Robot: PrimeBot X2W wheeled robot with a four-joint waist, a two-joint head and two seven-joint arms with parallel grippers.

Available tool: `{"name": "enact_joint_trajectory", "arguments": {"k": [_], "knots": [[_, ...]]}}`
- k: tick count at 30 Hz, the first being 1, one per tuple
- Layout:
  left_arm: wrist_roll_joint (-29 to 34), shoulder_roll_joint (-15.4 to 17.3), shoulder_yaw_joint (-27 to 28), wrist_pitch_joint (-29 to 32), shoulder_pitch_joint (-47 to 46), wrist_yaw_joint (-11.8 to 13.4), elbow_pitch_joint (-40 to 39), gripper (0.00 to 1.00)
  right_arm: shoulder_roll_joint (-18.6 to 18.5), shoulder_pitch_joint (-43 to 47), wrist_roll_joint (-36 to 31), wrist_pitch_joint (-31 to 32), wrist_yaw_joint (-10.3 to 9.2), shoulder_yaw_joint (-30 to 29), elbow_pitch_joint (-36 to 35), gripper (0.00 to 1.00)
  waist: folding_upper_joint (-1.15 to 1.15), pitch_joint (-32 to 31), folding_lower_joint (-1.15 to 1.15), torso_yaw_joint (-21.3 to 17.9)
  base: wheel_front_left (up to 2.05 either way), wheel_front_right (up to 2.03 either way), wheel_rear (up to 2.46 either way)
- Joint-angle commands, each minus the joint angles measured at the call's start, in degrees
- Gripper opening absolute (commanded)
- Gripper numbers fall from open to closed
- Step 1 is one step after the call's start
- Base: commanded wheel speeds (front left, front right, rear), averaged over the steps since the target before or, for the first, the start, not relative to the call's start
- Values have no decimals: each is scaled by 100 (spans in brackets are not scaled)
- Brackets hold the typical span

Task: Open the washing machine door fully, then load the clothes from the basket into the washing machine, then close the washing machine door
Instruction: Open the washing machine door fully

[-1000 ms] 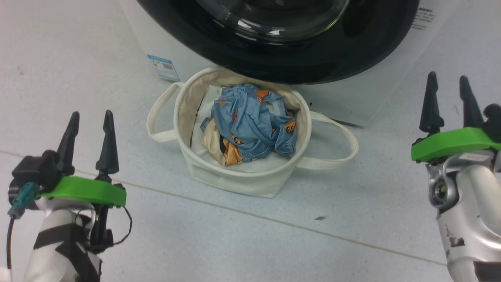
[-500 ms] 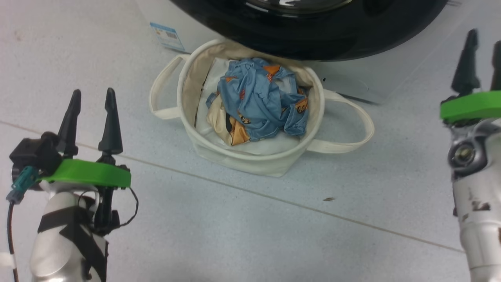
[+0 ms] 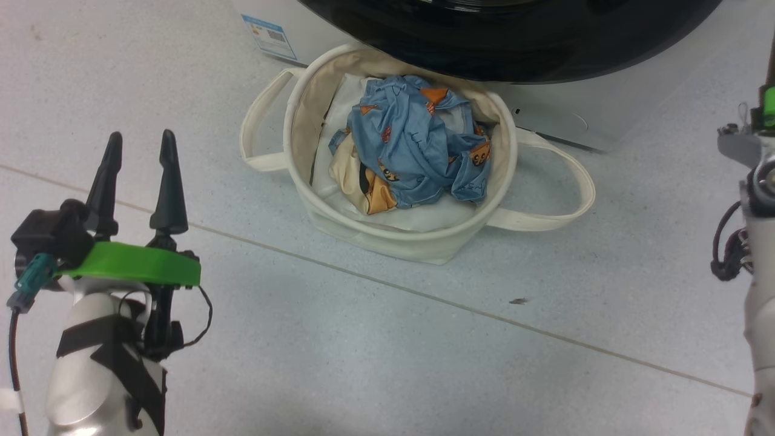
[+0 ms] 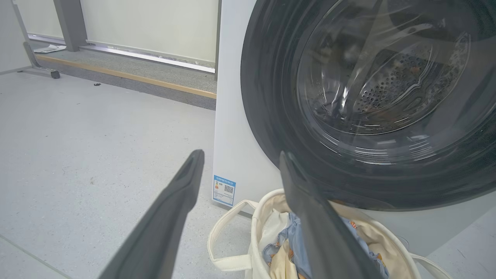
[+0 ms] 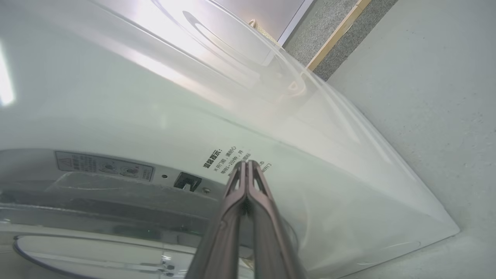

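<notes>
The basket [image 3: 387, 233], a cream canvas tub with two loop handles, sits on the floor against the washing machine [image 3: 563, 121]. The clothes [image 3: 418, 151], blue printed fabric over cream cloth, lie bunched inside it. The washing machine door [image 3: 514, 42] has a black rim that overhangs the basket's far side; its glass bowl [image 4: 383, 77] shows the steel drum behind. My left gripper [image 3: 140, 135] hangs open to the left of the basket, holding nothing. In the right wrist view my right gripper [image 5: 246, 162] is shut and empty, pointing at the machine's white front beside the latch slot [image 5: 187, 181].
A blue label [image 3: 269, 35] is stuck low on the machine's front. My right arm's wrist [image 3: 757, 181] stands at the right edge of the head view. Open grey floor [image 3: 363, 351] with a tile seam lies in front of the basket. A wall base and a metal stand [image 4: 38, 66] are far left.
The head camera has shifted, so the whole picture moved. My right gripper has shut and gone right, to the edge of the head view. The left gripper stays open.
</notes>
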Motion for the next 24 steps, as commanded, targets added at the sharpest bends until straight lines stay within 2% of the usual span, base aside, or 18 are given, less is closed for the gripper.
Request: {"name": "enact_joint_trajectory", "arguments": {"k": [1, 5, 8, 13, 19, 24], "knots": [[80, 141, 233, -50, -102, -11, -163, 100, -34, -168, 158, 135, 0, 49, -155, 0, 0, 1, 0, 2, 0, 0, 0], [122, 131, 289, -50, -82, -23, -156, 100, -57, -362, 996, 1070, 0, -37, 83, 0, 0, 10, 0, -22, 0, 0, 0], [157, 122, 308, -50, -76, -32, -147, 100, -209, -489, 1323, 1570, 0, -77, 121, 0, 0, 15, 0, -24, 0, 0, 0], [192, 125, 355, -50, -78, -46, -132, 100, -344, -606, 1447, 1796, 0, -50, 29, 0, 0, 24, 0, -38, 0, 0, 0], [195, 108, 362, -50, -108, -64, -103, 100, -221, -805, 1961, 2360, 0, -115, 159, 0, 0, 46, 0, -20, 0, 0, 0], [222, 125, 359, -50, -116, -76, -72, 100, -219, -937, 2034, 2538, 0, -79, 201, 0, 0, 40, 0, 22, 0, 0, 0]]}}
